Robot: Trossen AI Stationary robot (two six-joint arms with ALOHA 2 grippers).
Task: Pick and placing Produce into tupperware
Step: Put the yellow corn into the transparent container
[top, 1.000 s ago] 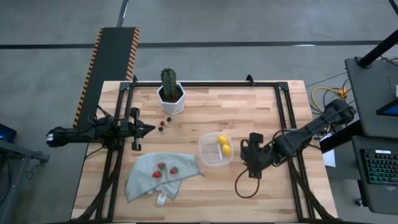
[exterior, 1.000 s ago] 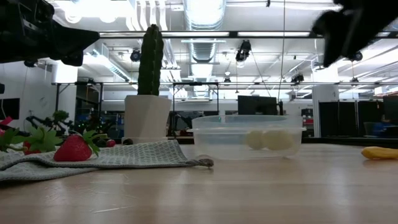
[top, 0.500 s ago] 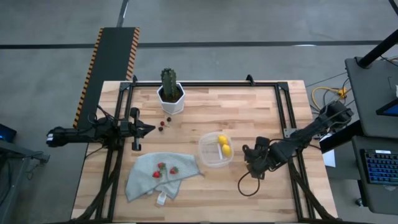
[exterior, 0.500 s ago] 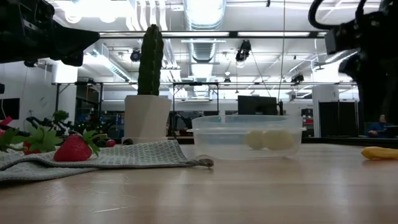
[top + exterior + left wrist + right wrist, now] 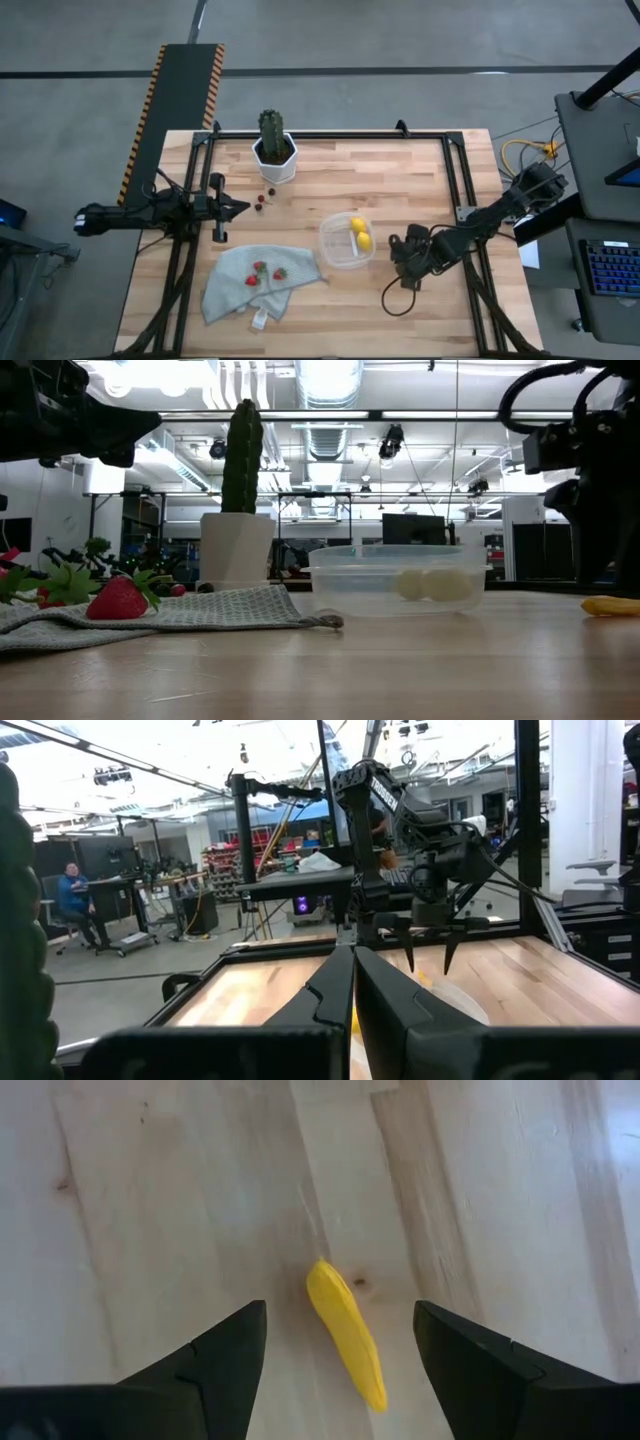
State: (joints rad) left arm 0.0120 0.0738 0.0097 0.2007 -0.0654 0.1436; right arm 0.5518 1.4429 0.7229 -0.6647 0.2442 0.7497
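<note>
Above, the right gripper (image 5: 340, 1345) hangs with fingers (image 5: 225, 1355) spread wide on either side of an elongated yellow fruit (image 5: 346, 1332) lying on the bare wooden table (image 5: 400, 190), not touching it. Beside it stands the clear tupperware (image 5: 346, 241), holding two lemons (image 5: 360, 233). Strawberries (image 5: 264, 272) rest on a grey cloth (image 5: 230, 285). The left gripper (image 5: 243, 207), fingers pressed together, waits at the table's left edge.

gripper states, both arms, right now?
Left gripper: shut, empty, at the table's left edge.
Right gripper: open, empty, above the yellow elongated fruit.
</note>
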